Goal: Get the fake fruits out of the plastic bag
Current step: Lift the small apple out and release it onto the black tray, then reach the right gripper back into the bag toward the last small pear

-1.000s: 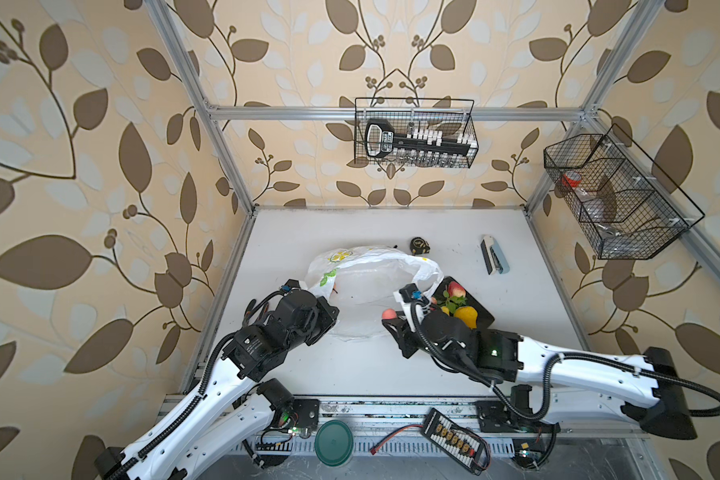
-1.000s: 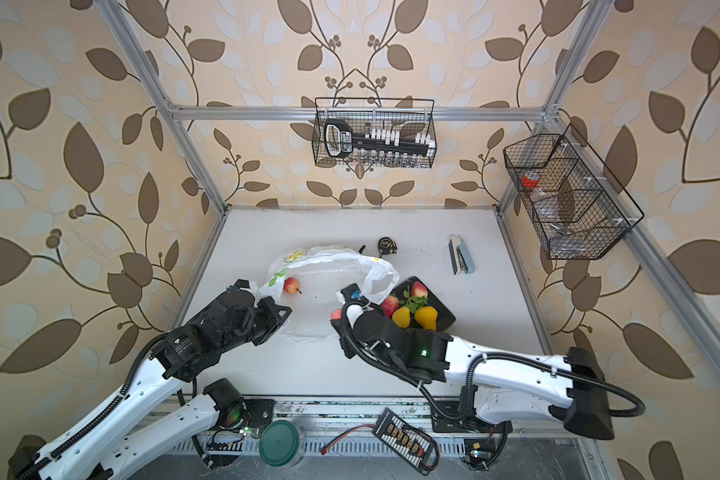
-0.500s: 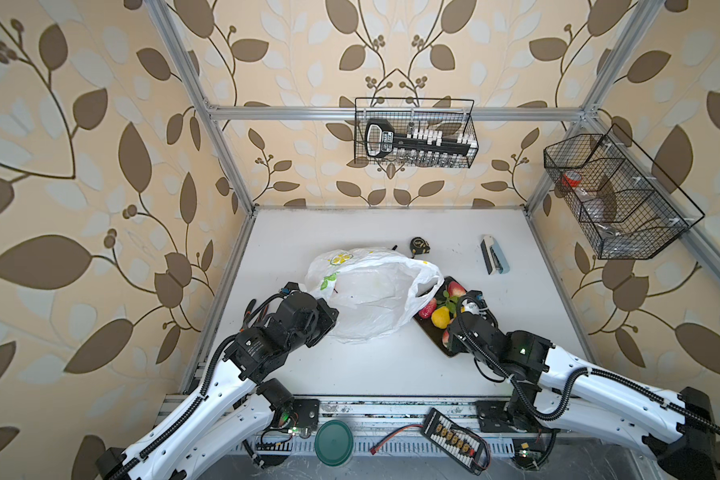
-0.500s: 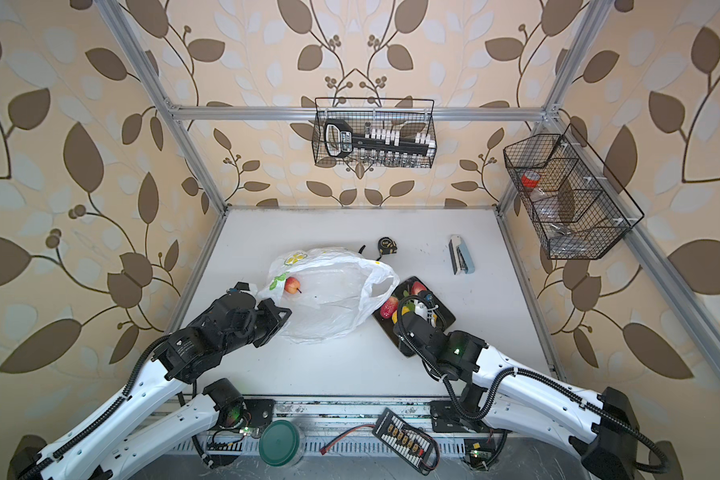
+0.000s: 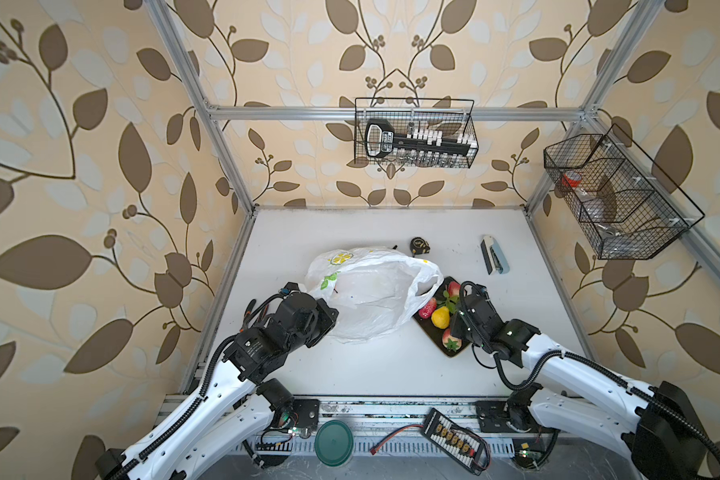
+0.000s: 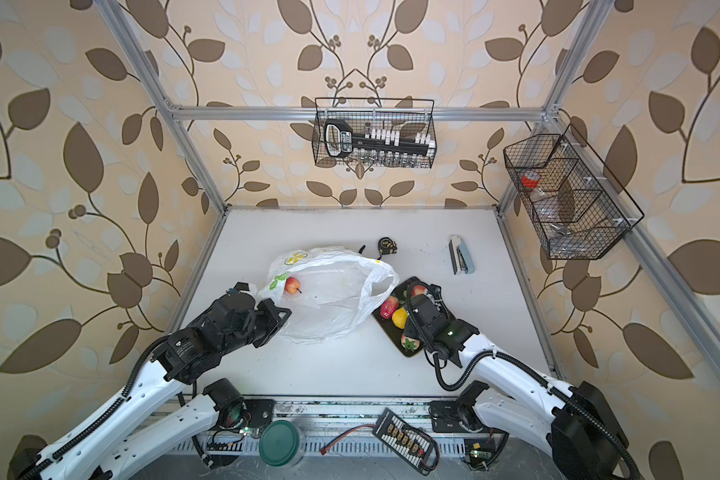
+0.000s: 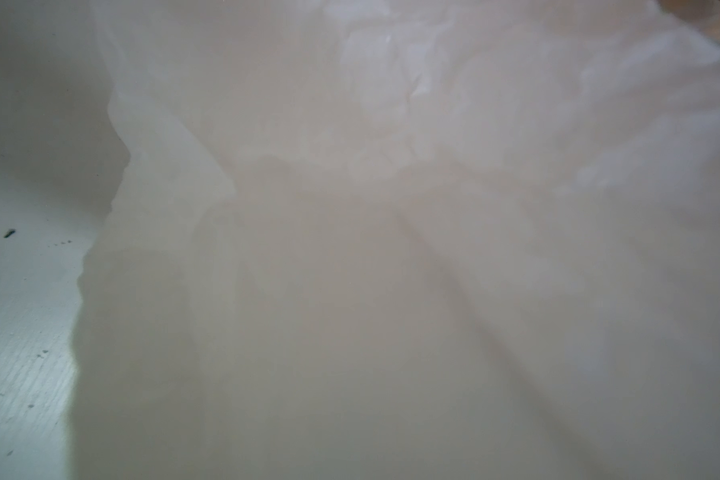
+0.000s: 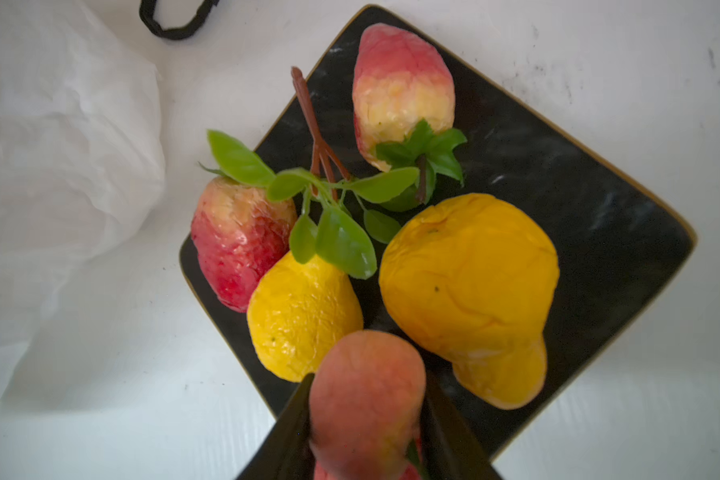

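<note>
At the left, your left gripper (image 6: 282, 311) sits against the near left edge of the plastic bag (image 6: 329, 299). Its jaws are clenched tight. The left wrist view is almost filled with white film (image 7: 391, 249) draped across it, so you cannot tell whether any of that film is pinched between them.

The bag lies crumpled on the white table (image 5: 350, 374), left of centre, with its mouth facing right. In a top view one red-yellow apple (image 6: 292, 285) shows inside it, near the left end just beyond your left gripper. Behind the bag, close to its far edge, lies a black tape measure (image 5: 419, 245).

Just right of the bag's mouth is a black square tray (image 8: 558, 187) with a thin gold rim, one corner touching or nearly touching the film. The rest of the fake fruits you can see are on it: a red strawberry (image 8: 242, 245) at the corner nearest the bag, a yellow lemon (image 8: 304, 316) against it, a yellow pear (image 8: 470, 291) beside that, a paler strawberry (image 8: 400, 91) farther back, and a green leafy twig (image 8: 329, 187) lying across the middle.

Your right gripper (image 8: 366, 399) hangs over the tray's near edge, grasping a pink-red fruit (image 8: 366, 374); both dark fingers (image 8: 296, 424) press its sides. Farther right and back lies a stapler (image 5: 493, 259), well apart.
</note>
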